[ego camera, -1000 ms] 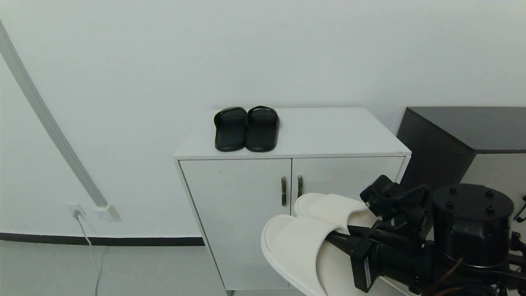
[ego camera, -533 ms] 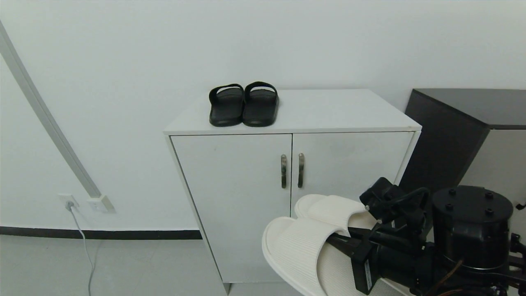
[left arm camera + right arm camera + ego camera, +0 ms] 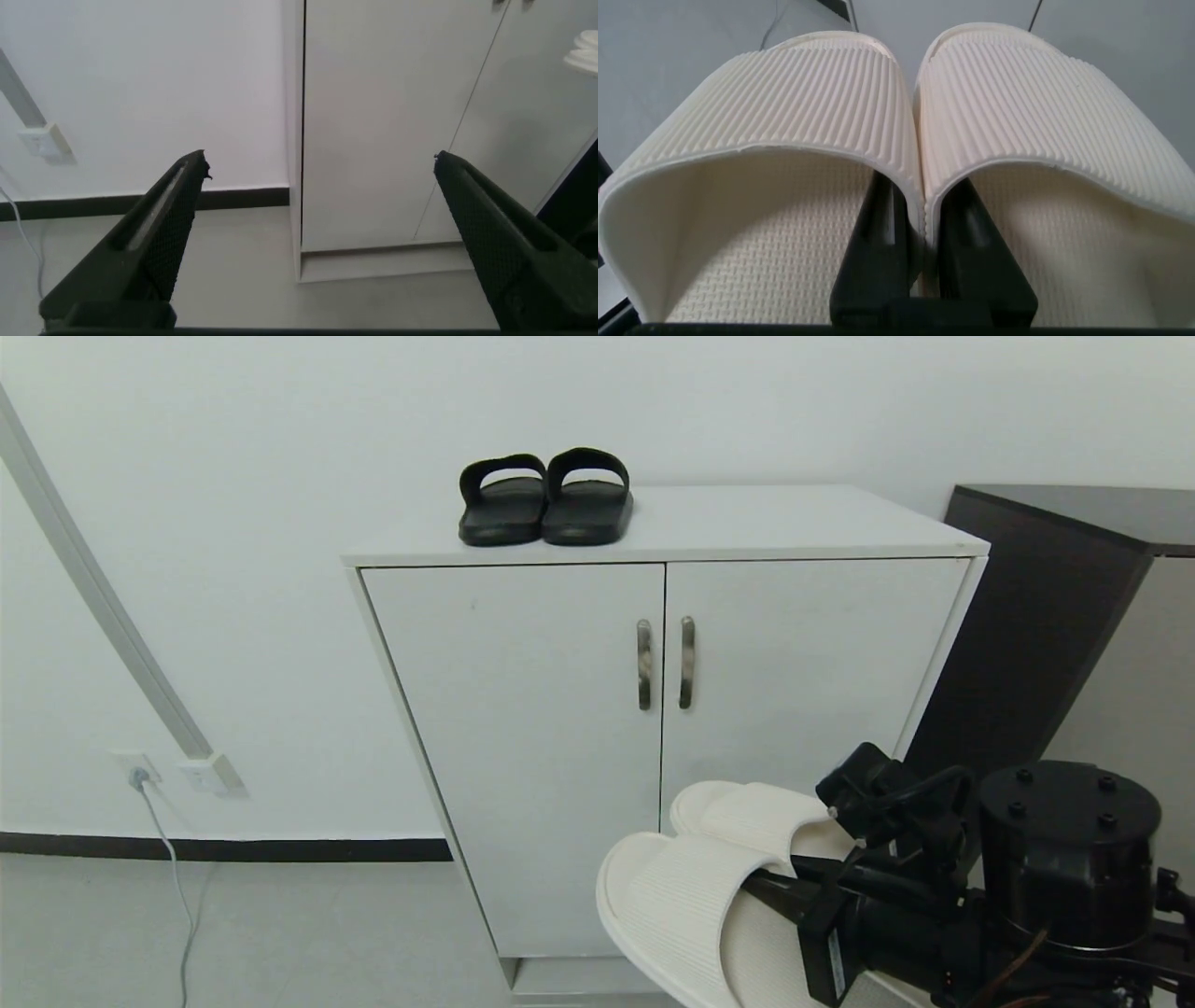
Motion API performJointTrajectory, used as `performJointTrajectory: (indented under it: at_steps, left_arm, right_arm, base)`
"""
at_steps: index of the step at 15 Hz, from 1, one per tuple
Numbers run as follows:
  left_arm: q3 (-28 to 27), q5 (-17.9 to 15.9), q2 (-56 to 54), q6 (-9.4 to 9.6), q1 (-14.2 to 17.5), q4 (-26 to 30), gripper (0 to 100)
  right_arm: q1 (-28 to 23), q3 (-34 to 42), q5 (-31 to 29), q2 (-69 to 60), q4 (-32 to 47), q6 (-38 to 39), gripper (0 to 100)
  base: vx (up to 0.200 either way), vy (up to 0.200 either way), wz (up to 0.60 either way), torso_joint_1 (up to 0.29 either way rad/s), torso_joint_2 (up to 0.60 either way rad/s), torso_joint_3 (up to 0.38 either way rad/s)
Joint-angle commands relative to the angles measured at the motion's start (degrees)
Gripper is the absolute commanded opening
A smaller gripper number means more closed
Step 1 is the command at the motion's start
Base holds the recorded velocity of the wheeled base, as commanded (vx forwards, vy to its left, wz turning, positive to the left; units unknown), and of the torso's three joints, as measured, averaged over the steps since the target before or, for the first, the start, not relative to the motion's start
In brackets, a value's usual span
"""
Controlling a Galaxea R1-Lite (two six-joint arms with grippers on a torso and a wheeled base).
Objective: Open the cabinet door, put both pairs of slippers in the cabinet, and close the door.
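Against the white wall, a white cabinet with two doors. Left door and right door are both shut, and their two upright metal handles stand side by side at the centre seam. On the cabinet top, toward its left end, sits a pair of black slippers, side by side and touching, toes facing back toward the wall. Low in front of the right door, clear of it, the right gripper holds a pair of white slippers. One finger goes into each slipper under the ribbed strap, and the two inner side walls are pinched together between the fingers. The white pair is carried off the floor, toes pointing left and toward the cabinet. The left gripper hangs low, facing the cabinet's lower left corner, its jaws spread wide apart. Past its right finger, a sliver of white slipper shows at the frame edge. Right of the cabinet and close beside it stands a dark unit. On the wall to the left, a grey conduit slants down to a junction box. A socket beside the box has a cable trailing to the floor. A black skirting runs along the wall base.
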Motion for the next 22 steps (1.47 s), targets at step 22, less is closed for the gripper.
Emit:
performJointTrajectory:
  at_steps: [22]
  left_arm:
    - [-21.09,-8.3,27.94,-2.69,-1.25,-5.21,100]
  right_arm:
    - [0.02,0.48,-0.02,-0.17,-0.03,-1.21,0]
  base:
    - [0.0,0.0,0.0,-0.012,0.14,0.124]
